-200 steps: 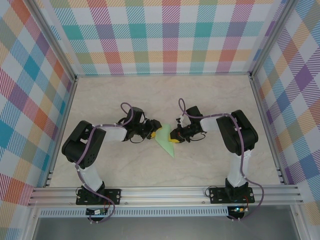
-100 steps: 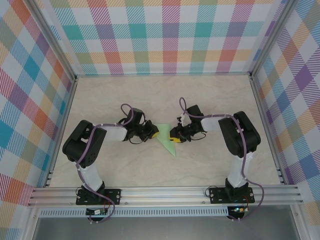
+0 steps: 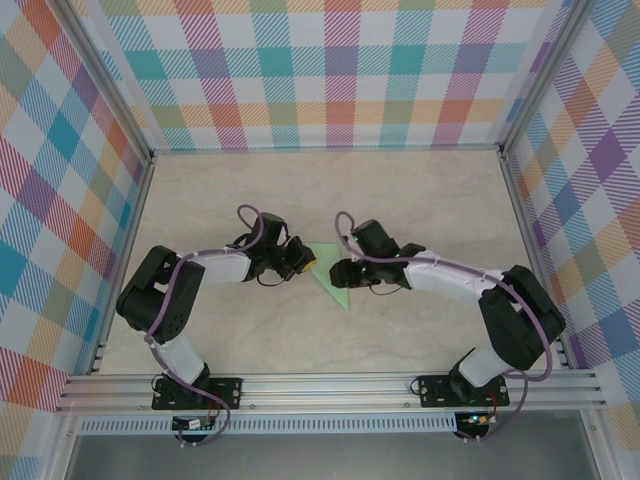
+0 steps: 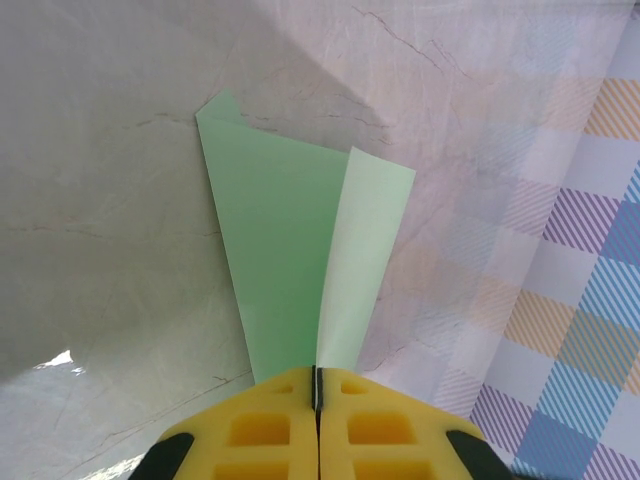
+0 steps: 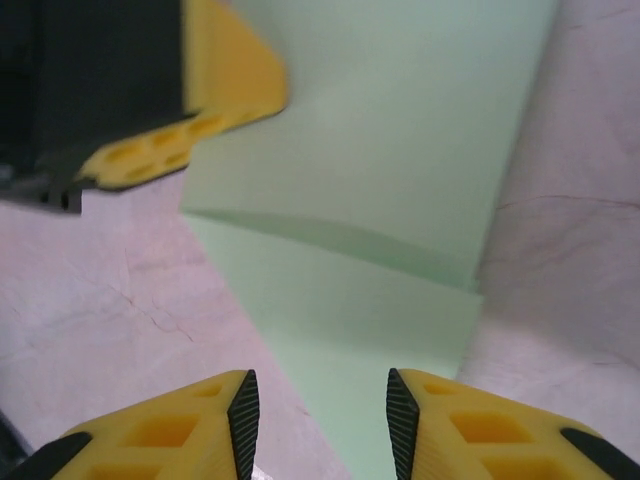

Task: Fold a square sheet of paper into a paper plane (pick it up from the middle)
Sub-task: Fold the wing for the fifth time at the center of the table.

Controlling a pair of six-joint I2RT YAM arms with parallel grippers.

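The square sheet of paper is folded into a pale mint-green paper plane (image 3: 330,281), a narrow dart lying mid-table with its sharp tip towards the near edge. My left gripper (image 3: 303,262) is on its left side. In the left wrist view my left gripper (image 4: 317,385) is shut on the centre crease of the paper plane (image 4: 275,250), one lighter wing standing up beside a darker one. My right gripper (image 3: 337,272) is at the plane's right side. In the right wrist view it (image 5: 322,415) stands open just above the paper plane (image 5: 400,170), gripping nothing, with the left gripper's yellow finger (image 5: 215,90) opposite.
The marble-patterned tabletop (image 3: 420,200) stretches all round the paper. Checked walls (image 3: 330,70) close off the back and both sides. An aluminium rail (image 3: 330,385) with both arm bases runs along the near edge.
My left gripper has shut on the paper's crease. My right gripper has let go and opened, and its arm has stretched out higher and to the left.
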